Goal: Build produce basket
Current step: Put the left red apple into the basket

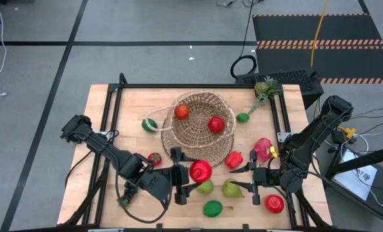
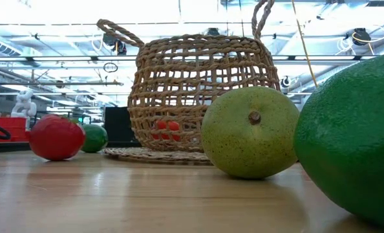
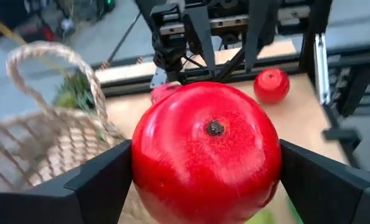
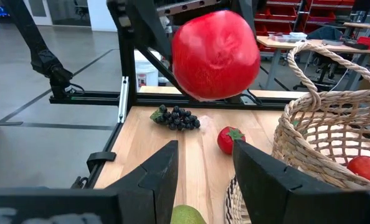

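A red round fruit [image 1: 200, 171] hangs above the table just near of the tan woven basket [image 1: 198, 122], with my left gripper [image 1: 193, 173] shut on it. The basket stands at the table's middle with two red fruits [image 1: 216, 124] inside. Right of the held fruit, my right gripper [image 1: 238, 178] is open with nothing between its fingers, which point toward the table's left. Two green pears [image 1: 231, 188] and a lime [image 1: 212, 208] lie on the table below and near the grippers. In the right wrist view, dark grapes [image 4: 175, 117] lie on the table beyond the held fruit [image 4: 215, 55]. My left gripper pinches the red round fruit by two opposite sides [image 3: 142, 168] between its two fingers [image 3: 101, 180]. The fingers come from the table's left, slanting slightly down. The fruit's dark stem dimple [image 3: 215, 127] faces toward the left wrist camera. The fruit is lifted clear of the table.
A pink dragon fruit [image 1: 262, 149], a red pepper-like piece [image 1: 234, 159] and a red fruit [image 1: 274, 203] lie at the right. Limes [image 1: 149, 125] [image 1: 242, 117] flank the basket, a small red piece [image 1: 154, 158] lies at the left, and a leafy green piece [image 1: 264, 89] at the far right corner.
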`<state>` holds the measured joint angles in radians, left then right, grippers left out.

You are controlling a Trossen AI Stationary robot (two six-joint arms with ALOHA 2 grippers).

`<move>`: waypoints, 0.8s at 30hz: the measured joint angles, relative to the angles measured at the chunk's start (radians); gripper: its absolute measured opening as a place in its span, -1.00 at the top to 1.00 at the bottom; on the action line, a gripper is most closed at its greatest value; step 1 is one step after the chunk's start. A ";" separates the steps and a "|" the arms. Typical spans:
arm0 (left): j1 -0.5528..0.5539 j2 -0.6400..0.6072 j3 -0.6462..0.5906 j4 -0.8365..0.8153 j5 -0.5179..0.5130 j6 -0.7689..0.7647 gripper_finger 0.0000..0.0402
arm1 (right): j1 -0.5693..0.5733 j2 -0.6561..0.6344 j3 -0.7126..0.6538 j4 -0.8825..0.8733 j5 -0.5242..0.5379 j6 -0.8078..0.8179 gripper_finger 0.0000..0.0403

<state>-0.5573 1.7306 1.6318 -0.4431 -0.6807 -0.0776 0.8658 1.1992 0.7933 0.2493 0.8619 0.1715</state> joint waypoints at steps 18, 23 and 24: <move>0.044 0.000 0.000 0.000 -0.001 0.863 -0.82 | 0.000 0.000 0.000 -0.001 0.000 0.000 0.26; 0.071 0.000 0.000 0.000 -0.001 0.960 -0.82 | 0.000 0.000 0.000 -0.018 0.000 0.000 0.26; 0.076 0.000 0.000 0.000 -0.001 0.967 -0.82 | 0.000 0.000 0.000 -0.021 0.000 0.000 0.26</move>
<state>-0.4810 1.7306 1.6314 -0.4431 -0.6820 0.8895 0.8658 1.1992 0.7933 0.2286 0.8623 0.1715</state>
